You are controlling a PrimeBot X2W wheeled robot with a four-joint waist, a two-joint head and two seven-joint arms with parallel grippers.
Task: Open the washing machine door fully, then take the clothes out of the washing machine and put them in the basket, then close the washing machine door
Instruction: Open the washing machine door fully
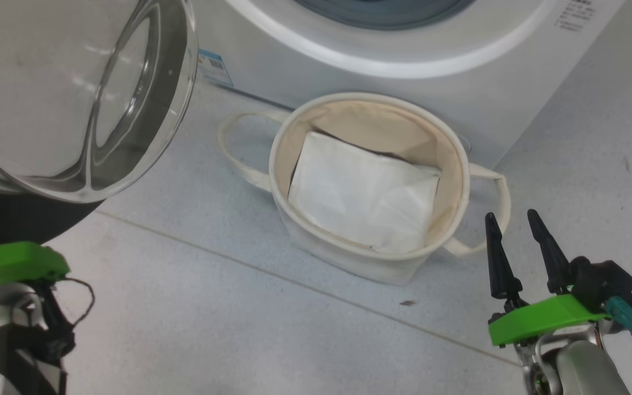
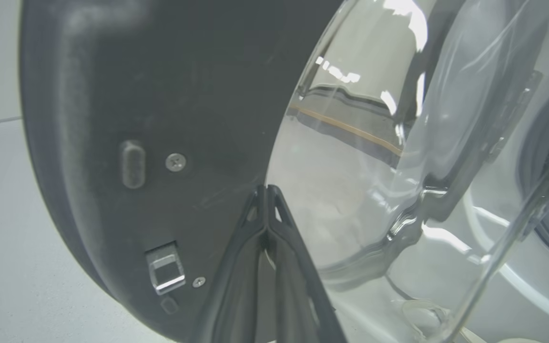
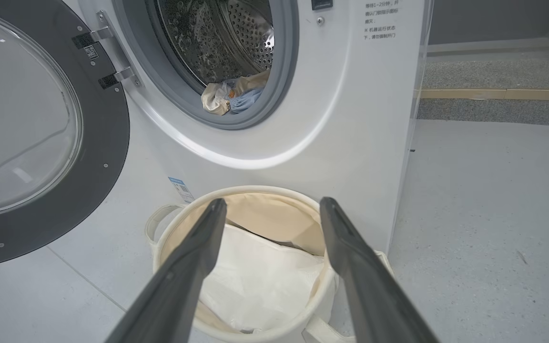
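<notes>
- The big white front-loading washing machine (image 3: 350,143) faces you with its steel drum exposed, so the opening step looks nearly done.
- Its large round door with the glossy black rim and domed clear glass (image 3: 107,157) hangs swung out on its hinges, well clear of the opening. That gives you a free path into the drum.
- The round cream canvas basket with loop handles (image 1: 338,253) stands on the pale grey floor (image 1: 212,329) just in front of the machine, below the opening. I judge it is placed there so each garment needs only a short carry.
- A plain white folded sheet (image 1: 360,192) lies flat inside the basket; it isn't part of your load.
- The clothes, a soft cream and blue bundle (image 3: 229,95), lie at the lower lip of the drum against the grey gasket. None are in the basket yet.
- Your right gripper (image 1: 512,216) hangs just beside the basket, fingers spread wide and empty, ready to reach.
- Your left gripper (image 2: 267,190) has its fingers pressed together, tips at the door's inner face where rim meets glass. It is probably there to push the door wider; whether the tips touch, I cannot tell.
</notes>
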